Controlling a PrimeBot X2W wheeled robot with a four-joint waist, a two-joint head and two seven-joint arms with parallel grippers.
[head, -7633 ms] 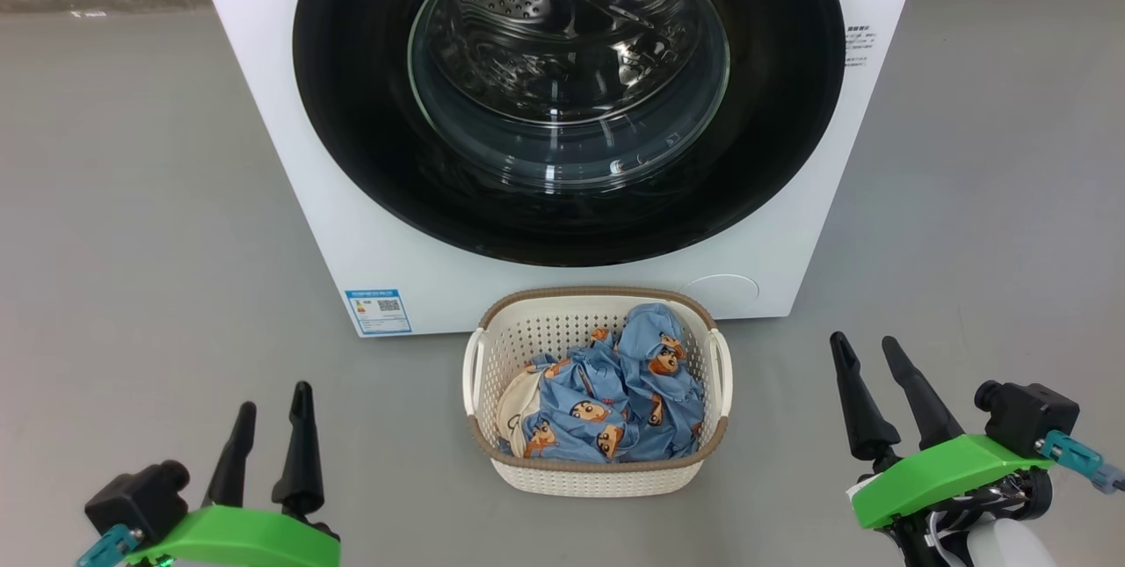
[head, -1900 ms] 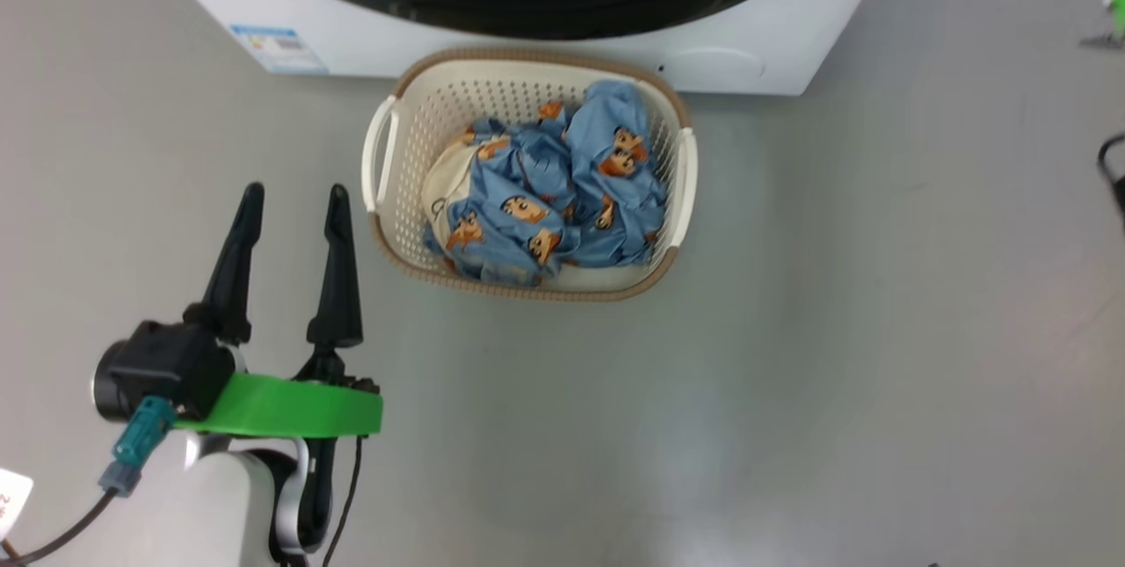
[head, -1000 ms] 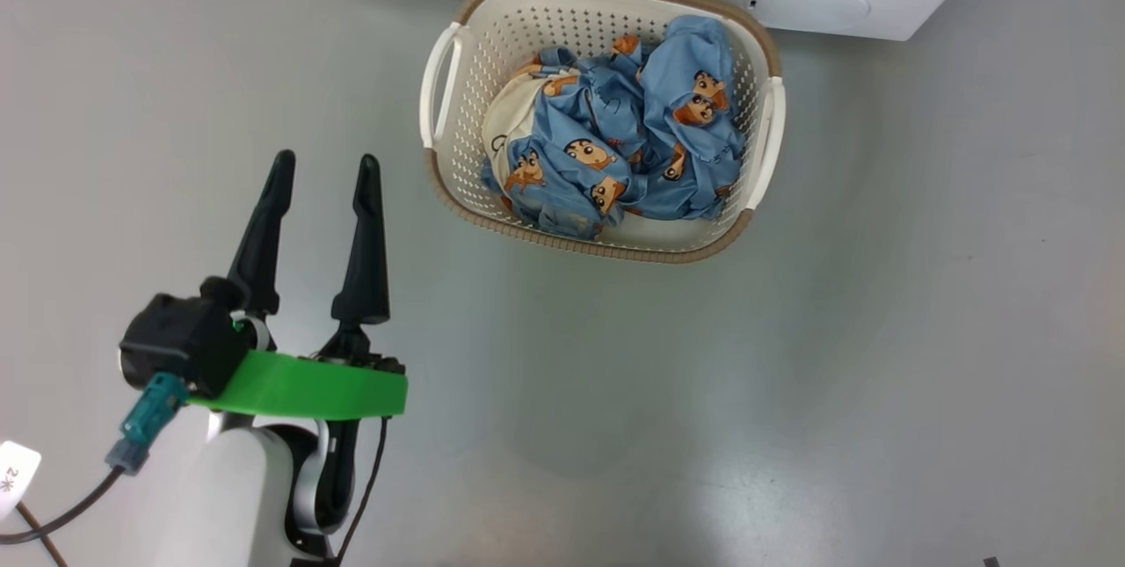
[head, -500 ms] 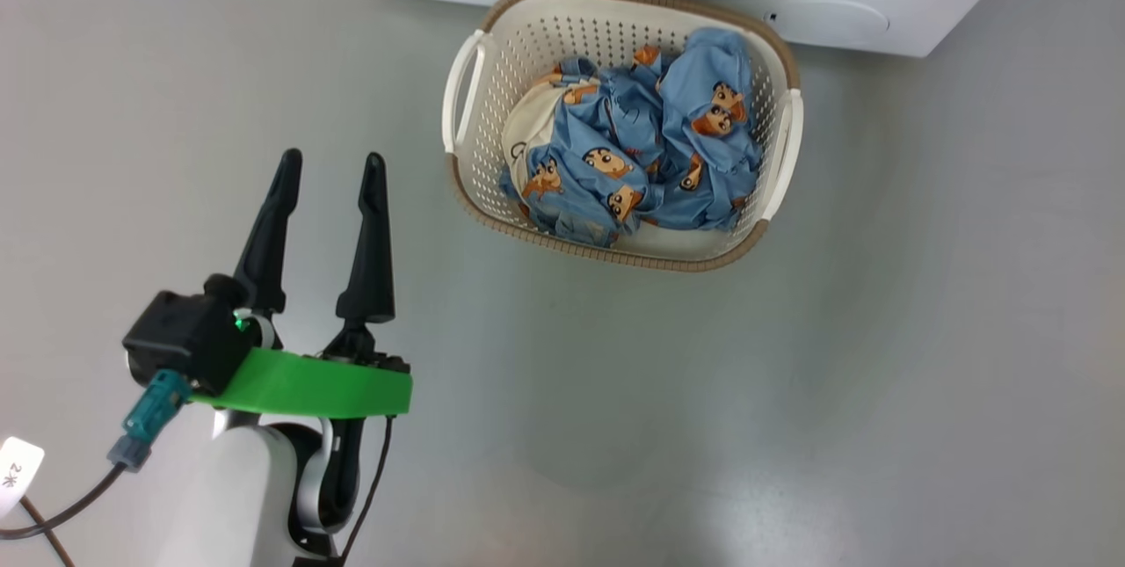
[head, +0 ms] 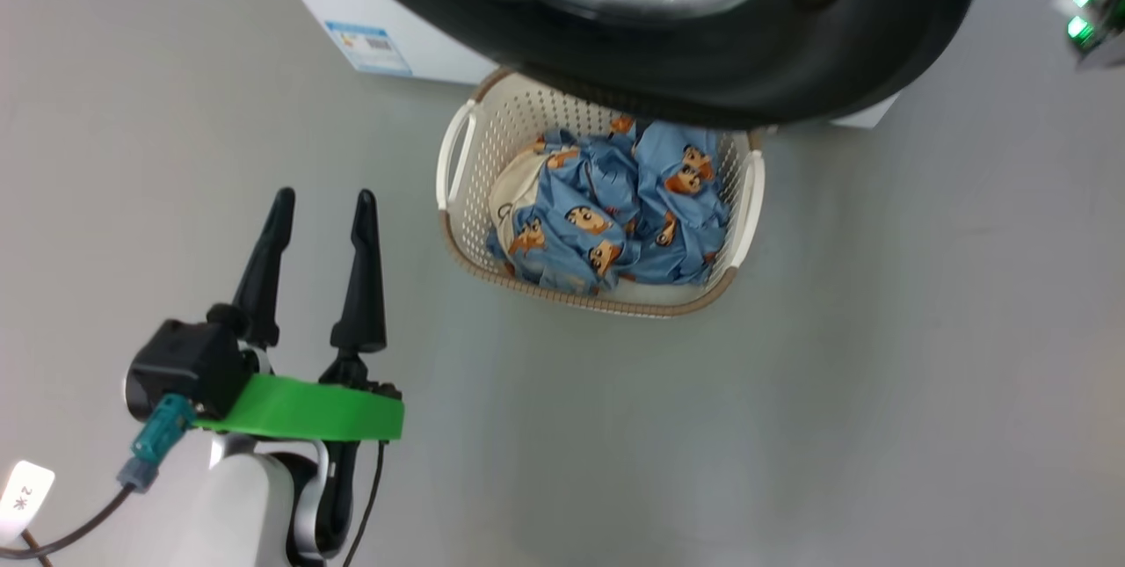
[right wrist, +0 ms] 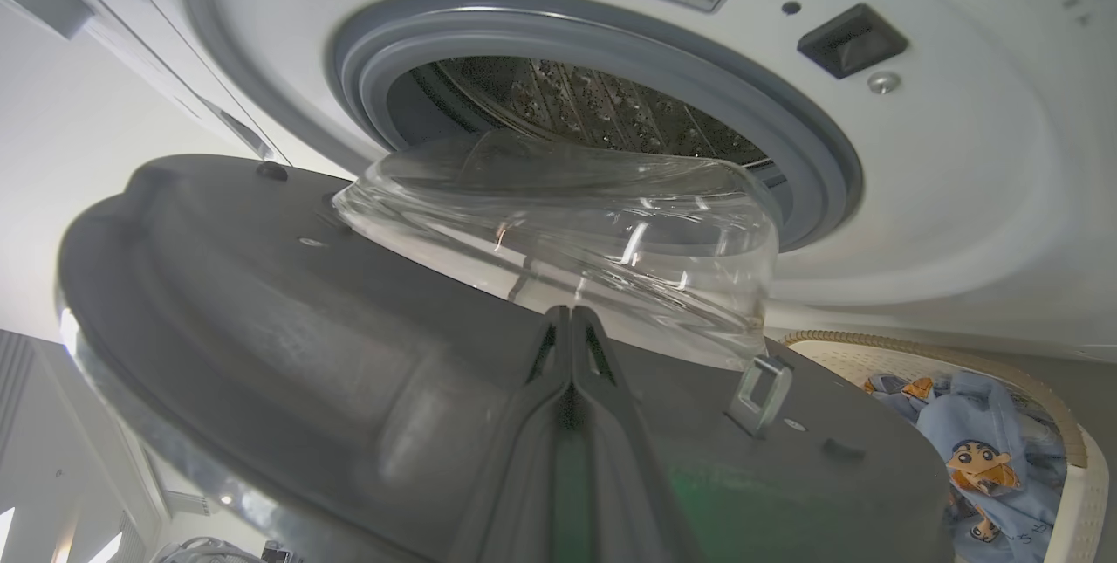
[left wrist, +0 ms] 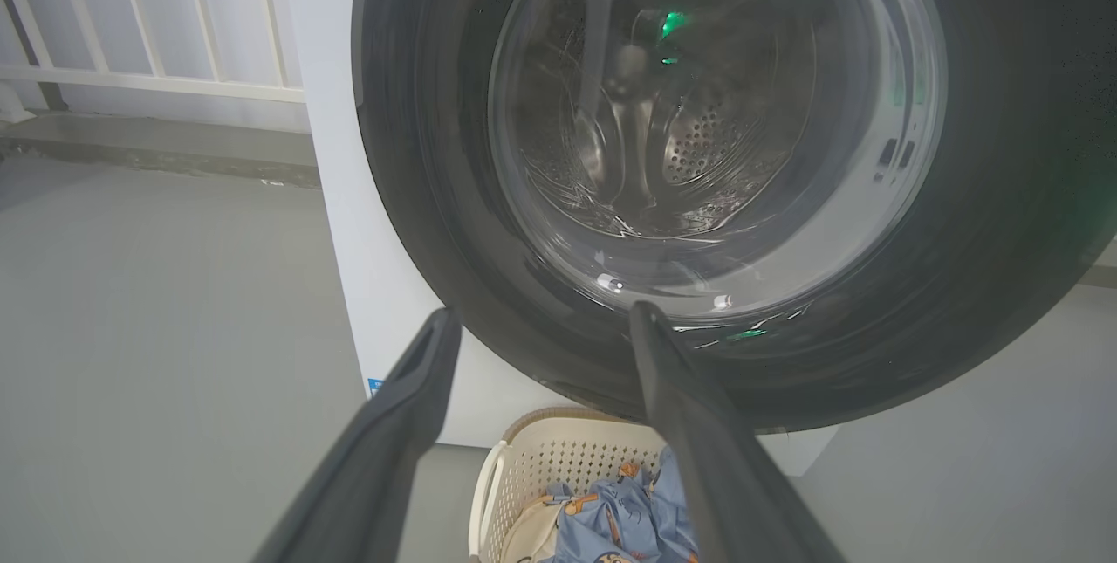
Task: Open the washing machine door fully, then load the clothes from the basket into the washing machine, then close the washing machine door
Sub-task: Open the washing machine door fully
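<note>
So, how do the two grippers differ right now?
The left gripper is open, jaws apart; the right gripper is shut, jaws together. The left hovers over the floor beside the basket; the right points at the door's inner side. Both hold nothing.

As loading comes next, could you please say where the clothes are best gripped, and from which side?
Probably pinch the bunched folds of the clothes from above, near side: the basket walls enclose them and the door overhangs its far rim.
</note>
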